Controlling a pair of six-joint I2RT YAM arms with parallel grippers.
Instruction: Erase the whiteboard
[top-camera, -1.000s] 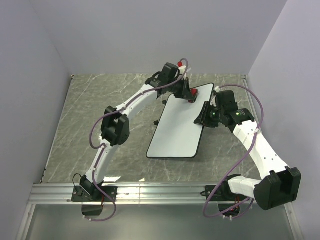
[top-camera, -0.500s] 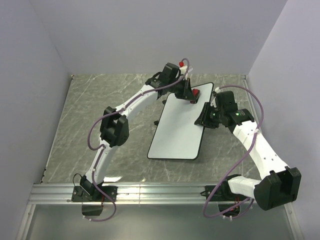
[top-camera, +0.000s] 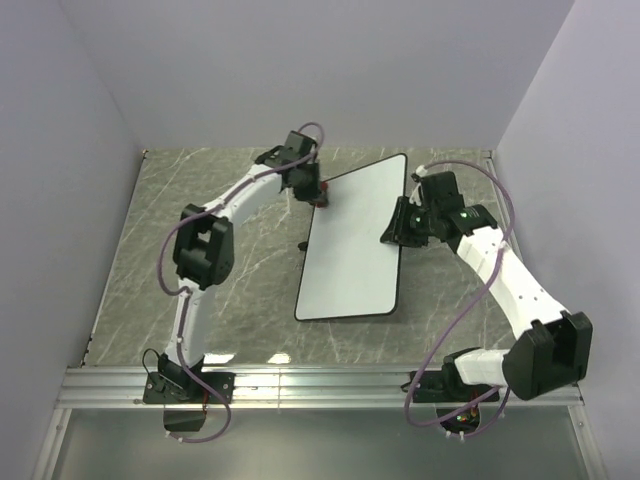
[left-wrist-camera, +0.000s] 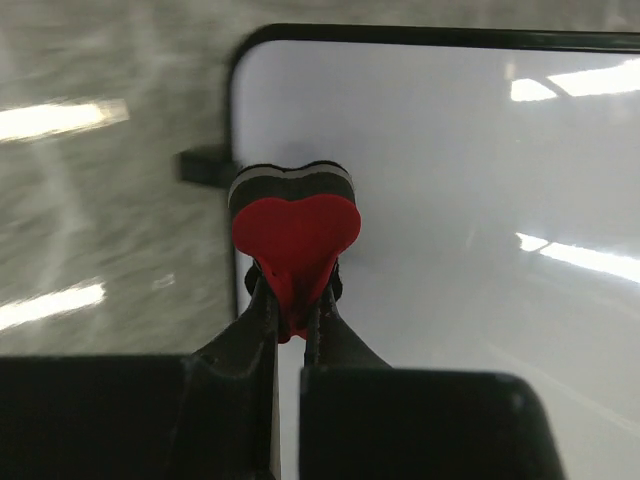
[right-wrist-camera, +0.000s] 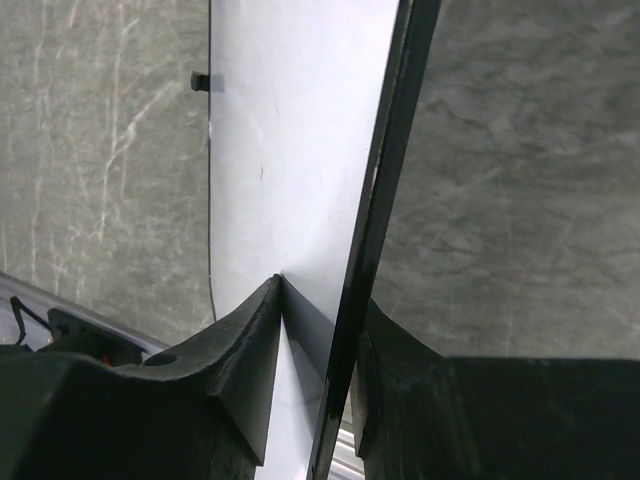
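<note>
The whiteboard (top-camera: 350, 250) lies at an angle on the marbled table, its white face showing no red writing. My left gripper (top-camera: 321, 193) hangs over the board's far left corner, shut on a small red eraser (left-wrist-camera: 296, 232) with a grey and black felt base, which sits just inside the board's black frame (left-wrist-camera: 420, 36). My right gripper (top-camera: 396, 226) is shut on the whiteboard's right edge. One of its fingers (right-wrist-camera: 250, 340) presses the white face (right-wrist-camera: 290, 150) and the other sits behind the frame.
A small black foot (top-camera: 305, 245) sticks out from the board's left edge. Grey marbled tabletop (top-camera: 200, 182) surrounds the board. An aluminium rail (top-camera: 320, 385) runs along the near edge, and lavender walls close in the left, back and right.
My left gripper carried the eraser leftward across the board's far end, from the right corner to the left corner. The board's far end swung left, and my right gripper followed with the edge.
</note>
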